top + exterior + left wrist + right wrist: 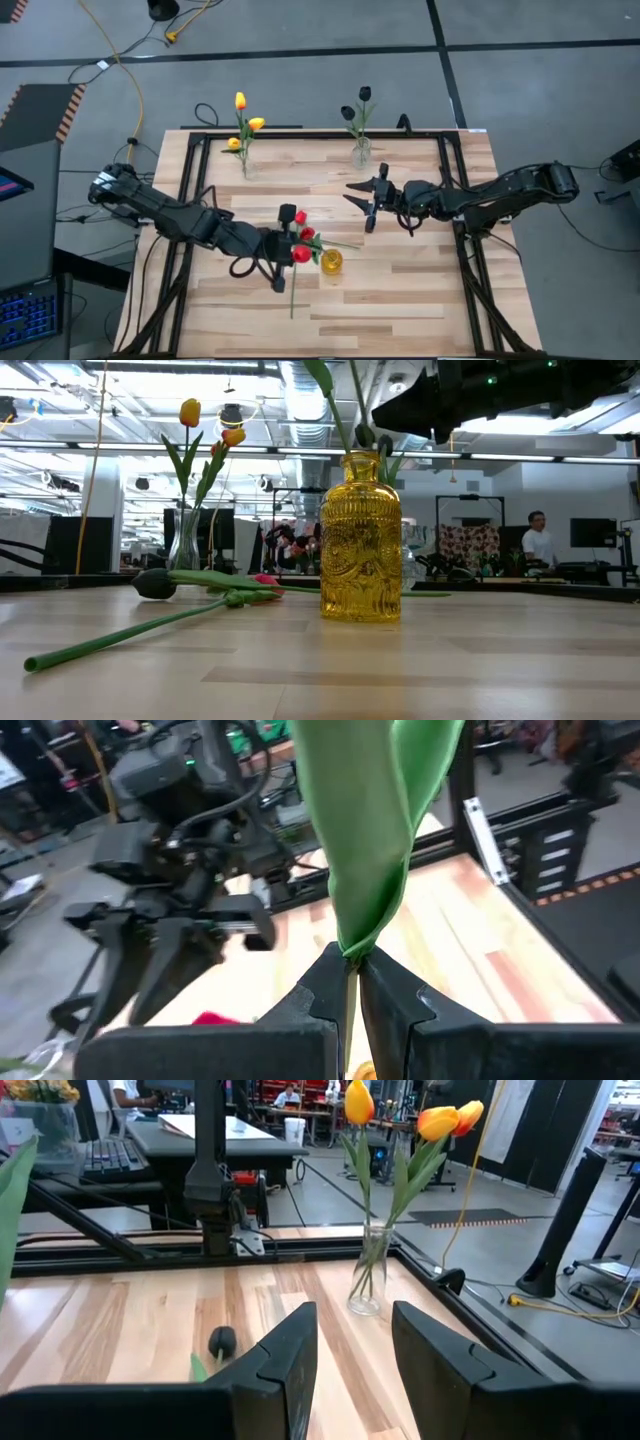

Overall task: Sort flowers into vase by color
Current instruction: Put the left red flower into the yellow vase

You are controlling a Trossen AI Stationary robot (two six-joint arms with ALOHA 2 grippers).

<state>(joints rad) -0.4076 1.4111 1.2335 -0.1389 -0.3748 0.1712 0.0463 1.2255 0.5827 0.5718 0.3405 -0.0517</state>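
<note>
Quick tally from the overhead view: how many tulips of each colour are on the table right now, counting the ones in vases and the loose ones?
Yellow-orange tulips: 3
Black tulips: 3
Red tulips: 3
Total: 9

grey concrete floor (520, 25) crossed by dark seam lines, yellow cable (125, 75) trailing over it. open workshop behind: exposed ceiling ducts (300, 385), strip lights, dark monitors, a seated person (538, 542) at far desks, keyboard (110, 1155) on a desk
</note>
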